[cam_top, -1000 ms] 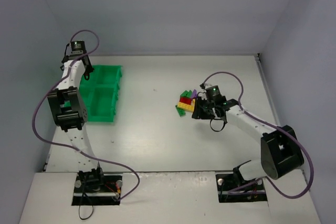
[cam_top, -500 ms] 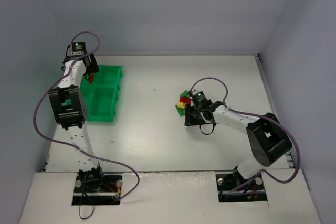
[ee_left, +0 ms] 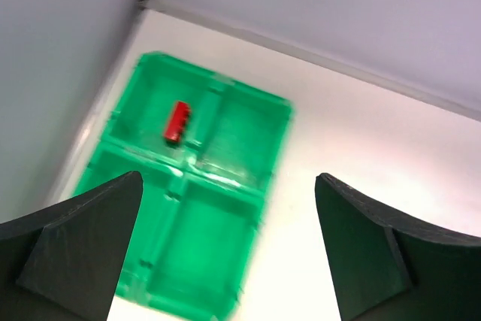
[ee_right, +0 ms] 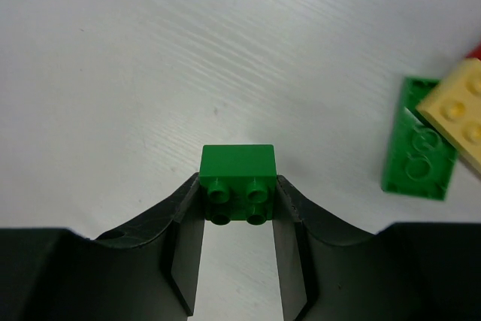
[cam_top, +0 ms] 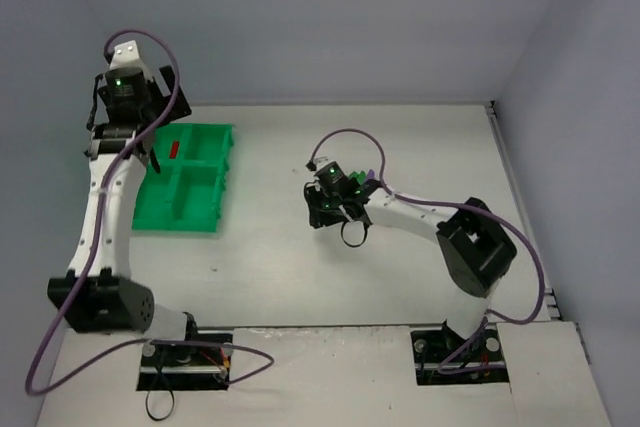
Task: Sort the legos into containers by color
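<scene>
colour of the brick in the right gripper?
Green; the brick shows best in the right wrist view.

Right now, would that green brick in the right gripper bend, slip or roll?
The green brick is probably stiff: its edges look straight while the right gripper squeezes its flat sides. Smooth plastic may be slightly slippery, yet those flat faces likely hold steady. Being boxy, it should sit, not roll, once released.

Top: high rear overview, whole table (cam_top: pixel 300 247). Left wrist: above tray (ee_left: pixel 240 137), shared with top. Right wrist: close to table.
</scene>
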Controlling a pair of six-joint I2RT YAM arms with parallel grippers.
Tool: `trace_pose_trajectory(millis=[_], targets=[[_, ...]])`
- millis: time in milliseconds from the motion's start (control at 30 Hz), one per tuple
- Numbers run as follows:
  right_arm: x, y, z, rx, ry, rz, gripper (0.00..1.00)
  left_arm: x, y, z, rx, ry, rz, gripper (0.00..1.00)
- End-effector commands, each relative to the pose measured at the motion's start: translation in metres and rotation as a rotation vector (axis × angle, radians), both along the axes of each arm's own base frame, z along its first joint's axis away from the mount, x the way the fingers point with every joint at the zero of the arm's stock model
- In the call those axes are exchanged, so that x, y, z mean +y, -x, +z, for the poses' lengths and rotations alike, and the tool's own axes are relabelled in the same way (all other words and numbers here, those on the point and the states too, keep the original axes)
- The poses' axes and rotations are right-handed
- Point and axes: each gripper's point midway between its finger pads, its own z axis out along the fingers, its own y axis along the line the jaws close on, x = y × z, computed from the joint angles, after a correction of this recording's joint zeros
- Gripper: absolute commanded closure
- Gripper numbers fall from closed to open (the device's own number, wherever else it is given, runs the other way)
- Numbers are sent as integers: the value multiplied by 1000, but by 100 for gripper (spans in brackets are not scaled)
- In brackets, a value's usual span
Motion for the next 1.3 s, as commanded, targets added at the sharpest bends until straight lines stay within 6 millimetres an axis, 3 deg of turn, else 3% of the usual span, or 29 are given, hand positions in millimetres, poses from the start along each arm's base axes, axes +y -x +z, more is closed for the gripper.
trace_pose_trajectory(millis=[0,67,100,200,267,333,367,433,533,567,633,667,733,767,833,867,900,1000,1033,1133,1167,1200,1267], targets=[[29,-11,0,-65,23,47,93,-46,34,-5,23,8,-77,8],[43,-16,0,-82,27,67,90,-64,59,-17,43,1,-127,8],[48,-16,-10,-71,41,76,86,-80,68,-20,43,5,-169,8],[61,-14,-22,-71,66,96,75,-96,105,-27,41,46,-231,8],[69,-12,-29,-73,82,104,65,-101,120,-43,82,59,-257,8],[73,-9,-33,-71,88,113,59,-108,136,-47,84,63,-296,8],[74,-8,-36,-65,90,111,52,-109,143,-60,114,59,-307,8],[71,-11,-37,-77,106,93,44,-112,156,-64,124,70,-336,8],[65,-17,-20,-126,106,60,30,-121,169,-74,140,88,-403,8],[64,-20,-3,-154,85,54,23,-122,171,-77,146,80,-421,8],[61,-22,16,-184,73,61,21,-127,174,-86,172,69,-455,8],[59,-23,38,-218,48,52,19,-135,176,-88,180,60,-503,8],[42,-25,51,-250,62,27,18,-146,174,-99,214,48,-541,8],[33,-25,74,-282,34,13,17,-158,176,-102,220,29,-588,8],[4,-26,75,-267,47,-25,18,-176,170,-117,267,-8,-638,8],[-19,-25,99,-289,4,-53,17,-191,168,-128,298,-59,-685,8],[-27,-31,99,-286,10,-77,17,-197,167,-135,319,-75,-699,8],[-61,-21,119,-302,-34,-102,17,-218,153,-152,359,-107,-732,8],[-78,-22,135,-341,-44,-138,16,-222,148,-154,364,-109,-734,8],[-111,-17,137,-361,7,-184,14,-234,136,-180,451,-132,-753,8],[-122,-13,139,-369,12,-202,14,-240,129,-176,450,-136,-763,8],[-129,-13,138,-366,11,-219,14,-243,127,-194,514,-151,-767,8],[-145,-10,138,-358,-2,-255,14,-252,118,-209,555,-180,-775,8]])
